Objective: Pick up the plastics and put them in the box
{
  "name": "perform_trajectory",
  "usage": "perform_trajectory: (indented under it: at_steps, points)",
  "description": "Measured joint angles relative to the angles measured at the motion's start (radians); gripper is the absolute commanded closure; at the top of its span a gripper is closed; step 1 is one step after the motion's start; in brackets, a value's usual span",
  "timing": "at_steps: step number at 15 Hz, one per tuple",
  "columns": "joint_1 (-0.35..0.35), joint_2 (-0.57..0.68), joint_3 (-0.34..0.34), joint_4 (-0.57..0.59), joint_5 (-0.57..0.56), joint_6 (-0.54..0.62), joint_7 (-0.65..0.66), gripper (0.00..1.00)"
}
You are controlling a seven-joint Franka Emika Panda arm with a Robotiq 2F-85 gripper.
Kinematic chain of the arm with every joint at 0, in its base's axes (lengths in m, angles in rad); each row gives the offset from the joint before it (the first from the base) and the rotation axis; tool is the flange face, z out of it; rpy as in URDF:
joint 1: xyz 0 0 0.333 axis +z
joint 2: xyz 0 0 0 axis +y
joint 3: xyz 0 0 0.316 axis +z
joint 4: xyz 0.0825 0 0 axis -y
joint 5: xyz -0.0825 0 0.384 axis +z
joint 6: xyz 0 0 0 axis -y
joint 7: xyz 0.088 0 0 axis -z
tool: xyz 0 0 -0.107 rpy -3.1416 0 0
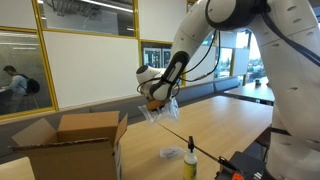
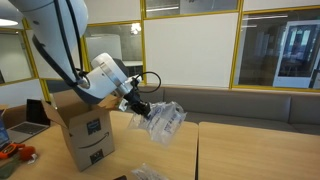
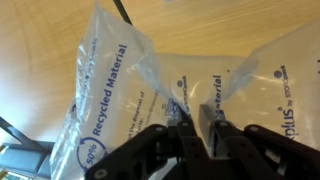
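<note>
My gripper (image 2: 140, 107) is shut on a strip of clear plastic air pillows (image 2: 163, 122) and holds it in the air above the wooden table. In an exterior view the pillows (image 1: 158, 112) hang below the gripper (image 1: 153, 100), to the right of the open cardboard box (image 1: 75, 145). The box (image 2: 85, 128) also shows in the second exterior view, left of the gripper. In the wrist view the fingers (image 3: 192, 122) pinch the plastic (image 3: 110, 90), printed "Recycled Material". More clear plastic (image 2: 147, 173) lies on the table near the box; it also shows in an exterior view (image 1: 172, 154).
A white and yellow bottle (image 1: 190, 158) stands on the table near the front. Black gear (image 1: 245, 165) sits at the table's right front. A laptop (image 2: 38, 114) stands beside the box. A grey bench (image 2: 240, 105) runs along the glass walls.
</note>
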Motion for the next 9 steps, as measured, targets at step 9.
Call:
perform_trajectory:
  at_steps: [9]
  points:
    - [-0.072,-0.005,0.144,0.172,-0.005,0.042,-0.118,0.84]
